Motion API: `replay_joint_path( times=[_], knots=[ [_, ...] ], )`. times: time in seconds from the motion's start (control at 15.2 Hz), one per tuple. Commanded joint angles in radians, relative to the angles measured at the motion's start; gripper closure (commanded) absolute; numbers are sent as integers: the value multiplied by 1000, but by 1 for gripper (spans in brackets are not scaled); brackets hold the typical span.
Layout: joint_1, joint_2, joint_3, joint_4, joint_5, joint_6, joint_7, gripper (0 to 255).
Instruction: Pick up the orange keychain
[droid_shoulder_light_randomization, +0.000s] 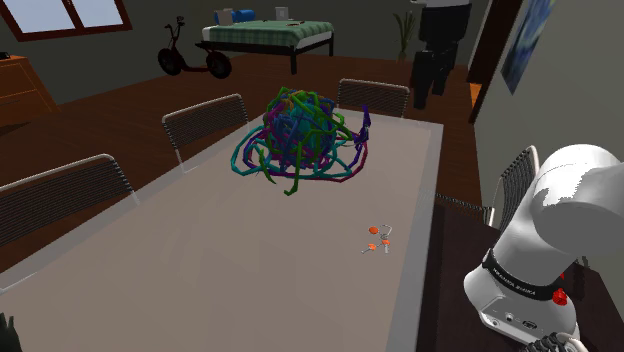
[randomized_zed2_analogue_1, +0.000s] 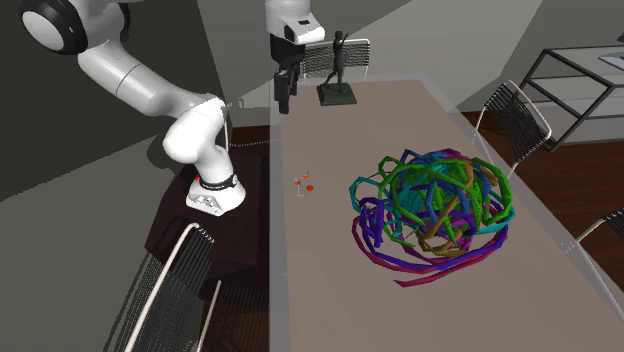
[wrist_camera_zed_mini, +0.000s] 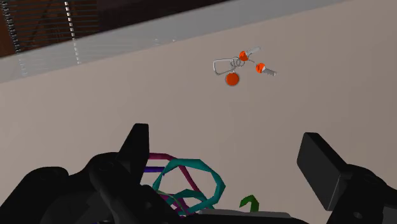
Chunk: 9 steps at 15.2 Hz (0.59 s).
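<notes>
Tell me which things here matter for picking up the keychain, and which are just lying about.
For the job:
- orange keychain
- the arm's jaws, standing open

Just lying about:
- multicoloured tangle of strands
- dark figurine
- chairs around the table

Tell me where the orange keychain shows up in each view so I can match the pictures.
Shoulder view: orange keychain lies on the table, right of centre, below the coloured tangle.
Second exterior view: keychain near the middle, left of the tangle.
Wrist view: keychain on the table beyond the open claw.
Shared landmark: the coloured tangle, close to the keychain.
</notes>
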Motion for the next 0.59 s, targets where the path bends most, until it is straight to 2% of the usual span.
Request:
replay_joint_path(
  times=[0.0,0.53],
  knots=[
    [0,0,0,0,0,0,0,0],
    [15,-13,17,-278,27,285,16,0]
  ],
)
